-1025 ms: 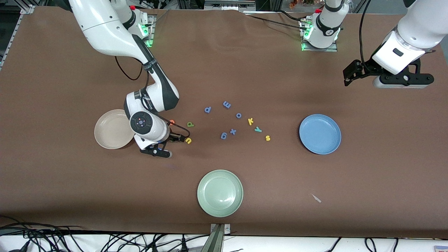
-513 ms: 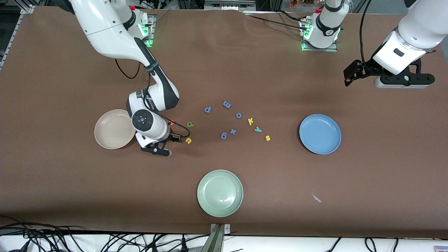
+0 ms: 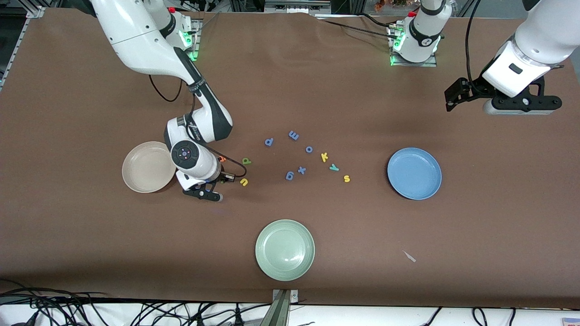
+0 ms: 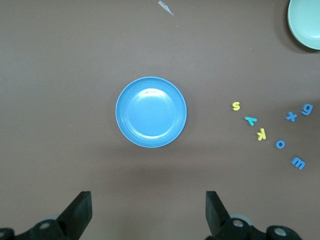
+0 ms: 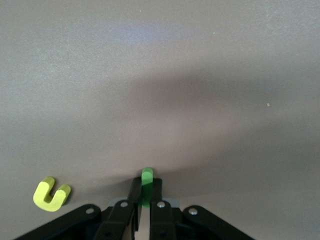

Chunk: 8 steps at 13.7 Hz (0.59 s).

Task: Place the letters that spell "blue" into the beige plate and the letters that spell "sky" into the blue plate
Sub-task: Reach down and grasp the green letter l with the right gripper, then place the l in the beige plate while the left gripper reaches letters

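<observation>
Right gripper is down at the table with its two fingers pinched together on a small green bar letter, whose tip sticks out between the fingertips. Just beside that gripper lies the yellow u, flat on the brown table and not touching the fingers. In the front view the right gripper sits close to the beige plate, which lies toward the right arm's end of the table from it. An orange letter peeks out next to the arm's wrist, and an olive-green b lies near the u.

Farther from the right gripper, toward the left arm's end, lie the yellow k, teal y and yellow s, with several blue-purple letters scattered between. The blue plate lies past them, and a pale green plate sits nearer the front camera.

Left gripper waits high over the table close to the blue plate, fingers spread wide and holding nothing.
</observation>
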{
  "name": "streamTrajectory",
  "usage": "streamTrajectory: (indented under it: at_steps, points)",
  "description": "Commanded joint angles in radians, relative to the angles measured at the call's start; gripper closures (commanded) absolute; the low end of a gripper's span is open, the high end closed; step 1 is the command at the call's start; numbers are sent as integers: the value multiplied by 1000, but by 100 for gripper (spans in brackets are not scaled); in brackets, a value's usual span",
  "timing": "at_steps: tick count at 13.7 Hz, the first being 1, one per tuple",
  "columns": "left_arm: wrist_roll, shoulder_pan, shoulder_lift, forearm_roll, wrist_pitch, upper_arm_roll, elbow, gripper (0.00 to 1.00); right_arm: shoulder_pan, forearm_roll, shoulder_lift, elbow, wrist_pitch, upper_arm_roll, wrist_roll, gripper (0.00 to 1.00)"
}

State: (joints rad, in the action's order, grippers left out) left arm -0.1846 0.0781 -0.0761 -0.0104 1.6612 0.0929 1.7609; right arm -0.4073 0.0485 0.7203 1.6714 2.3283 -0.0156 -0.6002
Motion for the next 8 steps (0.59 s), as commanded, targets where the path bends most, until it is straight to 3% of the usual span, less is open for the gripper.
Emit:
streamTrajectory:
  at_steps: [1,5,8]
  points:
    - [13,2,60,12,-11,2,-8,0,16,13,-27,5,-18,-3,13,100]
    - [14,35,231,-3,18,4,-11,0,76,13,-70,-42,-206,2,115,100]
    - [4,104,372,3,145,4,-12,0,96,8,-111,-39,-334,45,261,100]
